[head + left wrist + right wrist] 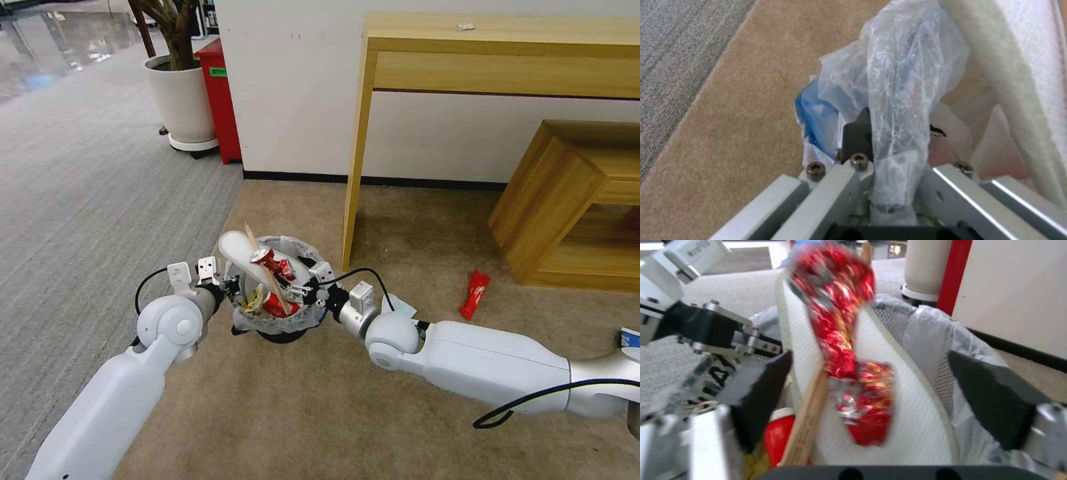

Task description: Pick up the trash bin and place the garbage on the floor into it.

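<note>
We hold the trash bin [280, 320] up over the beige carpet [280, 413] with our left gripper [230, 288], which is pinched tight on the bin's plastic bag [902, 86] at its near-left rim. Our right gripper [308, 283] sits over the bin's right side with its fingers [991, 400] spread wide, holding nothing. Inside the bin we see a white slipper [257, 257], a red wrapper [840, 323] lying on it, a wooden stick [267, 273] and a red cup [277, 307]. Farther off, another red wrapper [475, 293] lies on the carpet near the low wooden shelf [567, 207].
</note>
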Motion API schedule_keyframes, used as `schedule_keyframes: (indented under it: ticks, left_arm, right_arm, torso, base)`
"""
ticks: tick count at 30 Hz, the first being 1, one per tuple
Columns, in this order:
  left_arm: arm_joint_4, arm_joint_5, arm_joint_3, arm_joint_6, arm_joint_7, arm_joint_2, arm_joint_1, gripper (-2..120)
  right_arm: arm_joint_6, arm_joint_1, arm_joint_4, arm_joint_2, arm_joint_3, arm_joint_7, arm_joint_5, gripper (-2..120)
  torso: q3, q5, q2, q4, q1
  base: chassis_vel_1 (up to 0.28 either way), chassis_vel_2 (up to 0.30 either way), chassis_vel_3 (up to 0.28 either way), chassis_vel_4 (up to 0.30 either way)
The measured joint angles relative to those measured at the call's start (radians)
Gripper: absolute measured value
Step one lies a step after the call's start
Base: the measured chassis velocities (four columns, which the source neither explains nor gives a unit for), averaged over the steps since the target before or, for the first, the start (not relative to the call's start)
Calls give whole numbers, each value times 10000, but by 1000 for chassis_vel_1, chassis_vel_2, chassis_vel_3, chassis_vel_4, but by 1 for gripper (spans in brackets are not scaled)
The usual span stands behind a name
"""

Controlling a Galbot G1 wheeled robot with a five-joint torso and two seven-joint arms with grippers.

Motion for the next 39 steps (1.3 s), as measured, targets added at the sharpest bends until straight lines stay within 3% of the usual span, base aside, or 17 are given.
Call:
schedule_keyframes:
  ticks: [3, 10, 20, 30, 35, 39]
  left_arm:
    - [183, -15, 20, -9, -5, -29, -88, 0]
    - [342, -29, 58, -12, -12, -87, -149, 0]
    - [429, 57, 124, -12, -14, -158, -39, 0]
    - [351, 120, 104, -13, -4, -181, 73, 0]
    - [236, 100, 13, -16, 4, -133, 110, 0]
    - [-9, 10, -108, -24, 5, 1, 163, 0]
  right_arm:
    - [-2, 7, 86, -39, 31, 7, 14, 99]
    - [-4, 36, 227, -99, 164, 95, 42, 100]
    - [-167, 211, 205, 107, 1492, 624, 476, 100]
    - [-265, 201, 197, -70, 2146, 833, 602, 100]
    - [-280, -46, 157, -451, 2590, 825, 593, 100]
    - [-313, -908, -105, -1208, 3716, 806, 372, 100]
  torso:
    - [0, 0, 0, -1, 0]
    - [0, 1, 0, -1, 0]
    - [0, 1, 0, 1, 0]
    - [0, 0, 0, 3, 0]
    - [0, 1, -1, 2, 0]
    - [-1, 2, 0, 0, 0]
  base:
    - [0, 0, 0, 0]
    - [0, 0, 0, 0]
    - [0, 0, 0, 0]
    - [0, 0, 0, 0]
    - [0, 0, 0, 0]
    - [0, 0, 0, 0]
